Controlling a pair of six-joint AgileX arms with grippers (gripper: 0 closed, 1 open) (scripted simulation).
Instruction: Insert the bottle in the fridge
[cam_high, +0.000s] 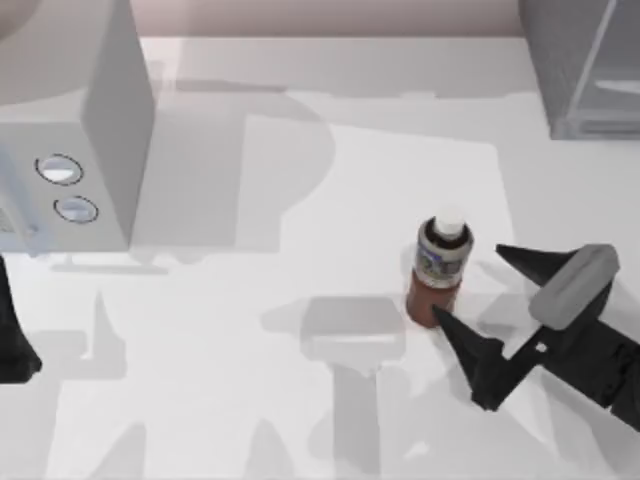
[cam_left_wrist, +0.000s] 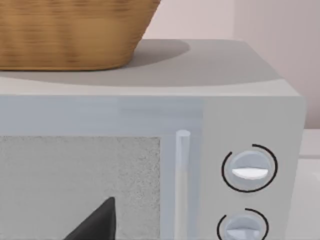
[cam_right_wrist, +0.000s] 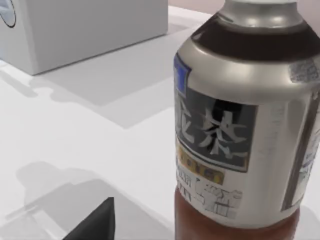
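Observation:
The bottle (cam_high: 440, 266) stands upright on the white table, right of centre, with a white cap, a grey-and-blue label and a reddish-brown lower body. My right gripper (cam_high: 470, 285) is open just to its right, one dark fingertip touching or nearly touching its base and the other beyond its right side. The bottle is not between the fingers. From the right wrist the bottle (cam_right_wrist: 240, 125) looms close, with one fingertip (cam_right_wrist: 97, 222) beside it. The fridge (cam_high: 580, 70) is the dark grey cabinet at the far right corner. My left arm (cam_high: 14, 345) rests at the left edge.
A light grey box with two round dials (cam_high: 75, 130) stands at the far left. Seen from the left wrist, its front (cam_left_wrist: 250, 170) is close, a wicker basket (cam_left_wrist: 65, 30) sits on top, and one left fingertip (cam_left_wrist: 97, 222) shows. Bare table lies between the bottle and the fridge.

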